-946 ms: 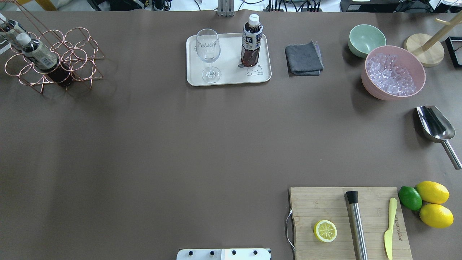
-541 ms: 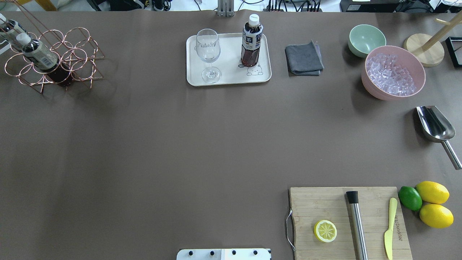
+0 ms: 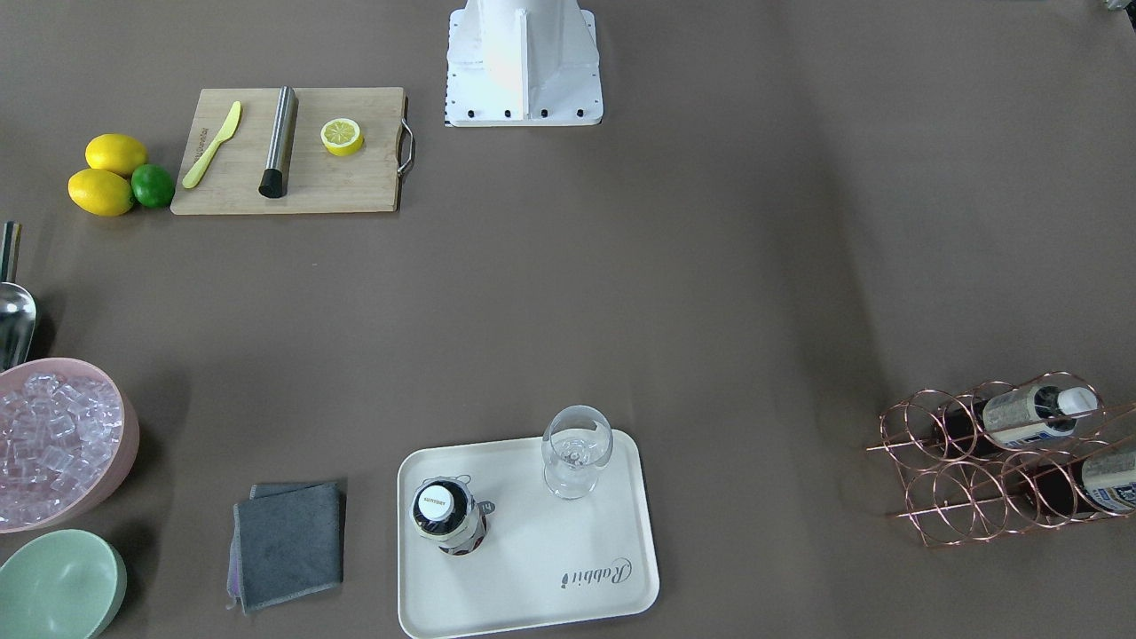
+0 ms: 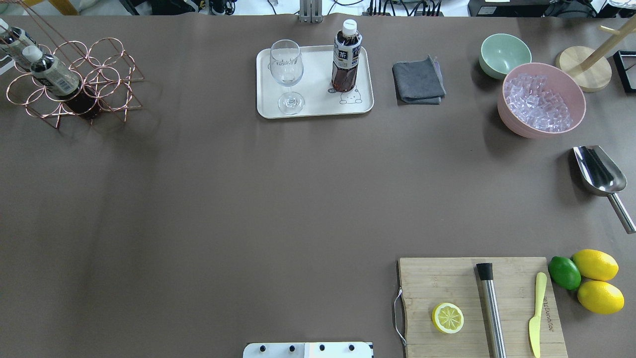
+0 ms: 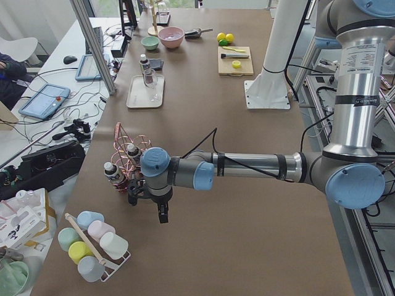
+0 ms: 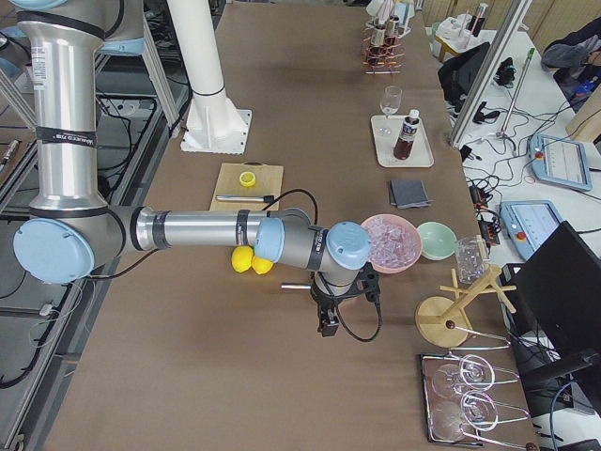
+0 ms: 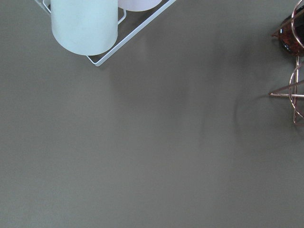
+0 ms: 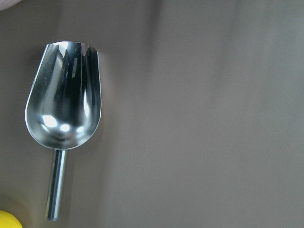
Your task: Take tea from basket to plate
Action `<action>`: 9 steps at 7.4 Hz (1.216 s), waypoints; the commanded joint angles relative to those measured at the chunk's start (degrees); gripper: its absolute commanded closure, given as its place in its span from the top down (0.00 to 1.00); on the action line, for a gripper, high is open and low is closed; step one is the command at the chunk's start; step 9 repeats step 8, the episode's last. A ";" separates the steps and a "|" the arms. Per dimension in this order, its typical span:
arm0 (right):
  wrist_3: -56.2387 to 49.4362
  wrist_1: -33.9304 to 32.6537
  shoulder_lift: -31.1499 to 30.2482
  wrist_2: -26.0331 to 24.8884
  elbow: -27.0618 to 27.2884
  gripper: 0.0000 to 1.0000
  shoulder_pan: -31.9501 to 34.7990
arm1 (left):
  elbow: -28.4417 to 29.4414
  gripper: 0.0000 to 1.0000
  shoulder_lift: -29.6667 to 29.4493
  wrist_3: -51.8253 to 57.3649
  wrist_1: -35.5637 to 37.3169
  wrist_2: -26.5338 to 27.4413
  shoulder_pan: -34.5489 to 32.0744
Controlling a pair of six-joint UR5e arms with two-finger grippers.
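One tea bottle (image 4: 346,57) stands upright on the right part of the cream plate (image 4: 318,108), seen from above in the front view (image 3: 448,519). Two more tea bottles (image 4: 52,77) (image 4: 12,42) lie in the copper wire basket (image 4: 107,74) at the table's far left. The left gripper (image 5: 162,213) shows only in the exterior left view, low over the table beside the basket (image 5: 126,145); it is open. The right gripper (image 6: 328,324) shows only in the exterior right view, over the metal scoop (image 8: 61,109); it is open.
A wine glass (image 4: 286,74) stands on the plate's left part. To the right are a grey cloth (image 4: 418,80), a green bowl (image 4: 504,54), a pink bowl of ice (image 4: 541,99) and the scoop (image 4: 598,171). A cutting board (image 4: 479,306) lies front right. A cup rack (image 7: 85,23) is by the left wrist.
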 commanded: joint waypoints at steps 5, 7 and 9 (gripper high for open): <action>-0.09 0.09 0.35 0.18 0.00 0.99 -0.04 | 0.65 0.98 -0.41 -0.06 0.07 0.15 0.29; 0.00 0.70 0.18 0.18 0.00 0.99 -0.04 | 0.48 0.98 -0.33 -0.23 0.16 0.15 0.38; 0.00 1.92 -0.34 0.27 0.00 1.00 -0.04 | 0.56 0.98 0.11 -0.06 0.07 0.15 0.38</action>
